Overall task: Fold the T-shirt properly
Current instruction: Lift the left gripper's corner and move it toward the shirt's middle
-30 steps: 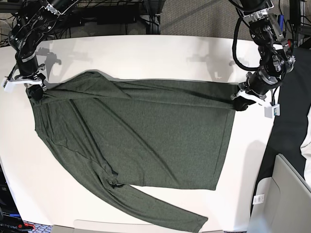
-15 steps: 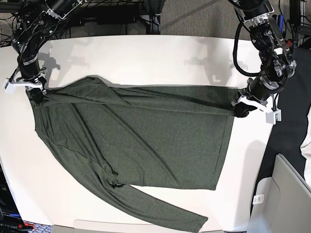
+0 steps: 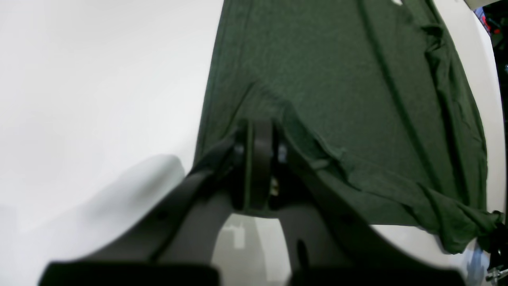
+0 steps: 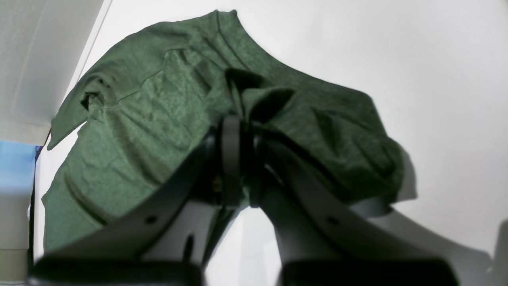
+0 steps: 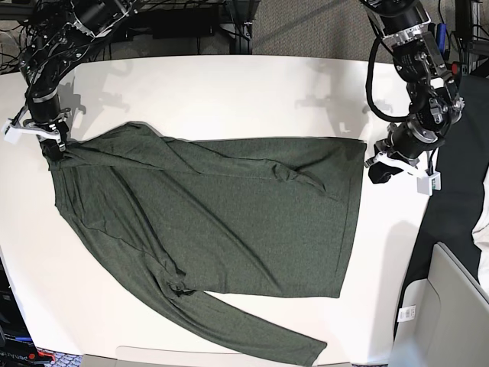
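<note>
The dark olive-green T-shirt [image 5: 229, 222] lies spread across the white table [image 5: 229, 92], with one long sleeve [image 5: 260, 336] trailing toward the front edge. My right gripper [image 5: 52, 145] sits at the shirt's far left shoulder corner. In the right wrist view it [image 4: 238, 123] is shut on a bunched fold of the T-shirt [image 4: 158, 111]. My left gripper [image 5: 374, 172] is at the right hem edge. The left wrist view shows it [image 3: 260, 131] shut on nothing.
A black cloth [image 5: 458, 199] hangs off the table's right side. A grey bin [image 5: 451, 306] stands at the lower right. Racks and cables run behind the table's back edge. The table's right edge is close to my left gripper.
The taut ridge along the shirt's back edge has dropped and spread flat, its back right corner now lying on the table. My left gripper moved slightly forward; the right one shifted slightly back.
</note>
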Robot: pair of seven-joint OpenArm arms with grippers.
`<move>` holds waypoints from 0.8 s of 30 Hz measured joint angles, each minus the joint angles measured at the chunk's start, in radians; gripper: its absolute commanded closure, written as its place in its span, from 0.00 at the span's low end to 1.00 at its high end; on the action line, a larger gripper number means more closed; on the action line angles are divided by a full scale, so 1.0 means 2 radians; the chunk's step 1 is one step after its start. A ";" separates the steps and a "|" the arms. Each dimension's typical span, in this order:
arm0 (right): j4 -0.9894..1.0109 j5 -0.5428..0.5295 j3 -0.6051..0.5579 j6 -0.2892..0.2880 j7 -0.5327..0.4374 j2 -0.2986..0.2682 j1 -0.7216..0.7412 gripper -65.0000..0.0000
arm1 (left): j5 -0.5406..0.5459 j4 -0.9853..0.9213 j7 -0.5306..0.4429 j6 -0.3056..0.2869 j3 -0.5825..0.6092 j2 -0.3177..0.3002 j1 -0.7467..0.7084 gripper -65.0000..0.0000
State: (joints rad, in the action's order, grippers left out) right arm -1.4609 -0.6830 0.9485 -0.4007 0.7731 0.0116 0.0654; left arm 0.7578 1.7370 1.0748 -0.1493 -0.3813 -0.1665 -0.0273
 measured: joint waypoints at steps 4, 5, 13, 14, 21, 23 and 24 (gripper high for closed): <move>0.000 -0.001 -0.002 0.000 0.000 0.000 -0.002 0.84 | 0.001 0.000 0.003 0.000 0.000 0.000 0.000 1.00; 0.000 -0.001 -0.002 0.000 0.000 0.000 -0.003 0.83 | 0.001 0.000 0.003 0.000 0.000 0.000 -0.002 0.99; -0.014 -0.002 -0.003 0.000 0.034 0.002 -0.007 0.72 | 0.003 0.000 0.009 0.000 0.040 -0.003 -0.031 0.80; -0.017 -0.002 -0.003 0.000 0.036 0.004 -0.008 0.70 | 0.003 0.000 0.008 0.000 0.043 -0.003 -0.034 0.79; -0.044 -0.002 -0.004 -0.003 0.058 0.005 -0.015 0.51 | 0.003 0.001 0.009 0.000 0.083 -0.005 -0.055 0.74; -0.047 -0.005 -0.004 -0.004 0.059 0.005 -0.022 0.50 | 0.005 0.002 0.009 0.000 0.085 -0.004 -0.057 0.74; -0.047 -0.014 -0.004 -0.002 0.061 0.005 -0.026 0.50 | 0.004 0.002 0.008 0.000 0.084 -0.005 -0.059 0.74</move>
State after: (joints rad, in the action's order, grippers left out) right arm -1.5558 -0.7120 0.9409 -0.4053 0.8948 0.0223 0.0132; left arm 0.7650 1.7416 1.0912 -0.1497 -0.2123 -0.1768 -0.1448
